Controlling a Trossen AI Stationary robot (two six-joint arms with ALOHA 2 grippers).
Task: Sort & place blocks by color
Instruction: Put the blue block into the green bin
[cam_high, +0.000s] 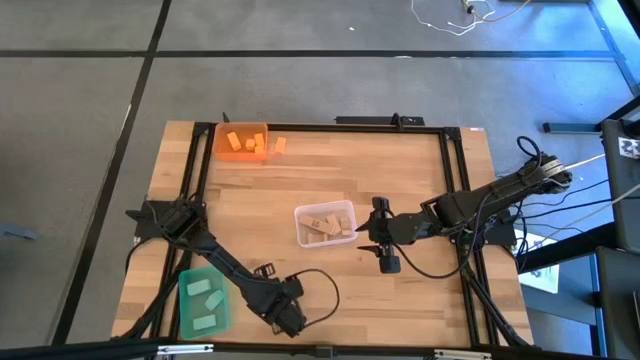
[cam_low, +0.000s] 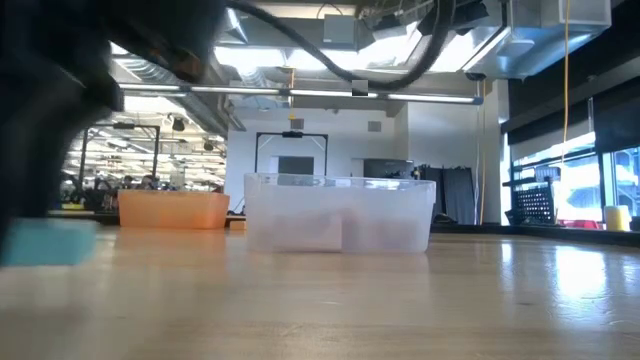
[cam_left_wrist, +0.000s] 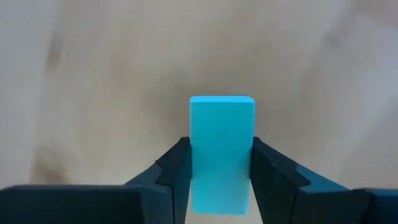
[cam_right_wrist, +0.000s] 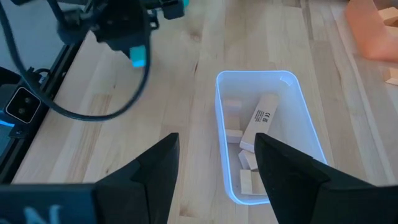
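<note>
My left gripper is near the table's front edge, just right of the green bin, and is shut on a mint green block. The same block shows under that gripper in the right wrist view and at the left of the low view. Three mint blocks lie in the green bin. The orange bin at the far left holds orange blocks, and one orange block lies on the table beside it. Tan blocks lie in the clear bin. My right gripper is open above the table, right of the clear bin. My left gripper pinches the mint block by its two long sides between the two fingers. The fingers come from above and point down. The block lies flat in the hold, one end sticking out past the fingertips, at or just above the table.
A black cable loops in the air beside my left gripper. Black frame rails run along the table's left, right and far sides. Bare wood lies between the clear bin and the front edge.
</note>
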